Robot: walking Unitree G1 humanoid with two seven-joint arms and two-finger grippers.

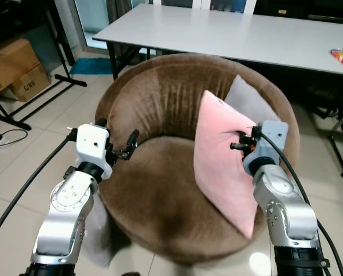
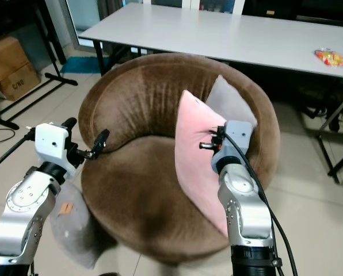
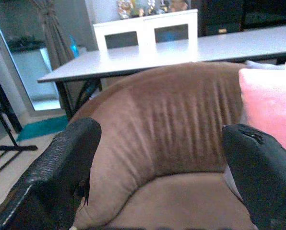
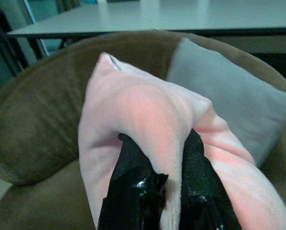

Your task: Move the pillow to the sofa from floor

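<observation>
Brown sofa point(image 1: 160, 190): right gripper point(image 4: 164, 187) pinching pink pillow point(image 1: 220, 167).

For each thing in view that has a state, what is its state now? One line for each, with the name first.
pink pillow: pinched by the right gripper, standing on edge on the sofa seat.
grey pillow: leaning against the sofa back, behind the pink one.
sofa: holds both pillows.
right gripper: shut on the pink pillow.
left gripper: open, holding nothing, at the sofa's edge.

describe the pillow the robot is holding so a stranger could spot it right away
Find the round brown sofa in front of the white table. On its right side, the right gripper pinches a pink pillow. The pillow behind it is grey; this one is pink.
</observation>
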